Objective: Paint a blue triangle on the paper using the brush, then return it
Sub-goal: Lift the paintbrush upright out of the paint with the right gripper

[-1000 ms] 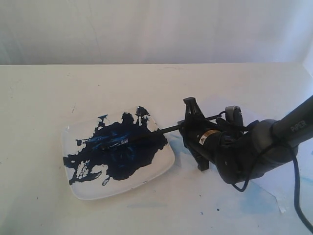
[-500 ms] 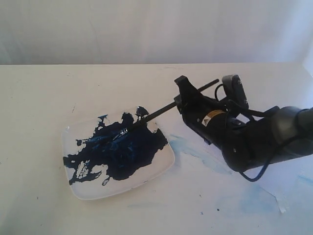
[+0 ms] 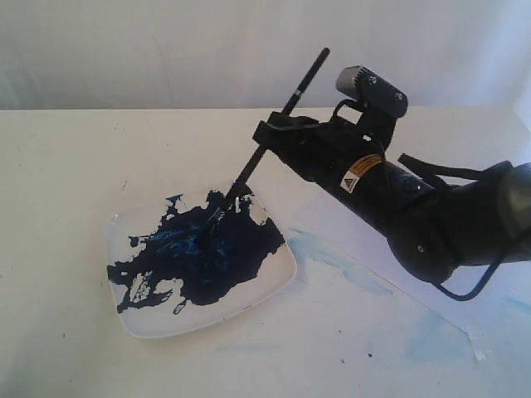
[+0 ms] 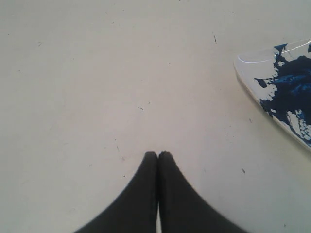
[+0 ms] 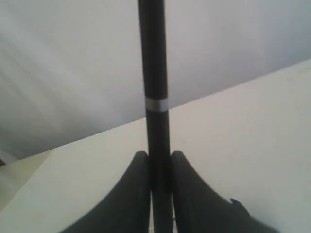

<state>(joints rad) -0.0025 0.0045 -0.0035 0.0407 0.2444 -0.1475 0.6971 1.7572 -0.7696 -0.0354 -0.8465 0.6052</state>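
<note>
Found right gripper (image 3: 264, 137) jaws clenched narrow on the brush (image 3: 246, 174), shaft pinched between 2 fingers and tilted steeply. Logged bristle tip down at dark blue paint (image 3: 207, 265) spread across 1 square white plate (image 3: 124, 319). Noted the paper (image 3: 398, 307) just beside plate, under the arm, smeared pale blue. Recorded left gripper (image 4: 158, 156) jaws pressed together, gripping nothing, over table (image 4: 73, 73) near plate corner.

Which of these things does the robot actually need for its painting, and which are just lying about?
In use:
- brush, gripped in the right hand, tip at the paint
- plate of dark-blue paint
- paper, to be painted on

Just there:
- left hand, closed over the table
- pale blue smears on the paper
</note>
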